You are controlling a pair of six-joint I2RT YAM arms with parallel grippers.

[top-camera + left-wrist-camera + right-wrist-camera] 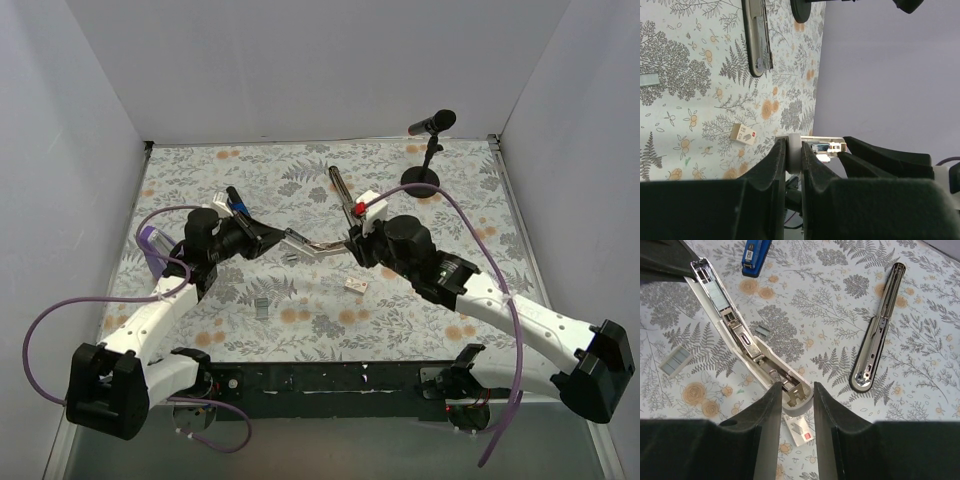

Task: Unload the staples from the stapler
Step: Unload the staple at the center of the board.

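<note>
Silver stapler (740,335) splayed; left claw (792,146) clamps one end, right claw (796,388) clamps other.

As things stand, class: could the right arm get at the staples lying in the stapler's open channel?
Probably not yet. The right gripper is closed on one end of the stapler and the left gripper holds the other, though the staples lie uncovered.

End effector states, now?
Left end effector: closed on long grey-and-silver metal stapler.
Right end effector: closed on that stapler's rounded end.
</note>
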